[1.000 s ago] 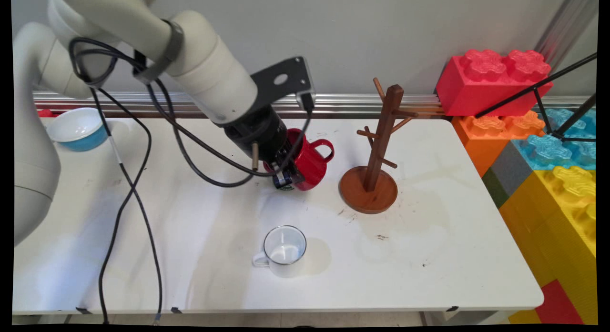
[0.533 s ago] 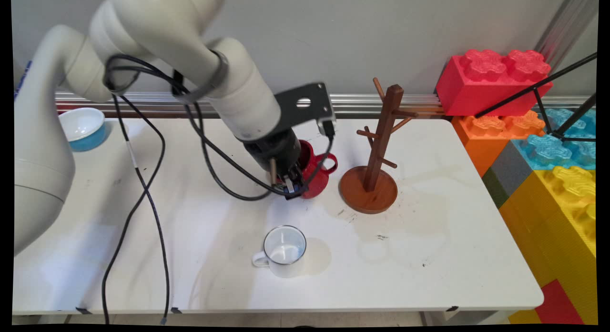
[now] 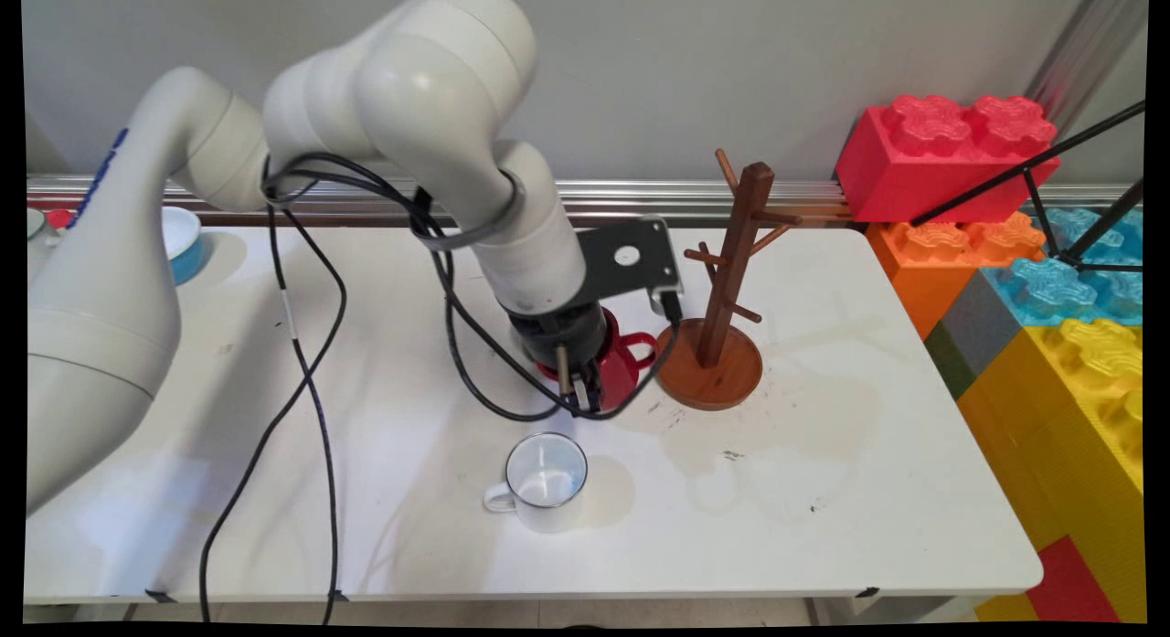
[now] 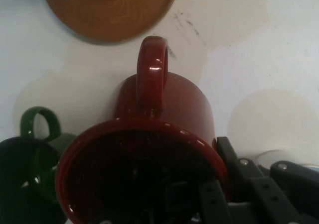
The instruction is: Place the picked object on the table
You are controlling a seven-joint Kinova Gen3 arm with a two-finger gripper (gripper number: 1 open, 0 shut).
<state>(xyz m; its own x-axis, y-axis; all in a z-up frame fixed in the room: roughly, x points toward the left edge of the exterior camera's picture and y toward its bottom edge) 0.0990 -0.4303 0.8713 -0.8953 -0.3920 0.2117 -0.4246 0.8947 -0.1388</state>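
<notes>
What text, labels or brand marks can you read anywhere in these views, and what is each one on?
Blue lettering on the arm's white link: seen at a steep angle, too foreshortened to read.
Red mug, green mug, white mug, wooden mug tree: no writing shows on any visible side.
Toy bricks: no writing shows.

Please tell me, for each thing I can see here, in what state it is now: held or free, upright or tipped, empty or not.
gripper: shut on the red mug's rim.
red mug: held, tilted, handle toward the mug tree's base.
green mug: beside the red mug, free; only partly in view.
white mug: upright on the table, empty, free.
mug tree: upright, pegs bare.
blue bowl: upright at the table's far left corner.
</notes>
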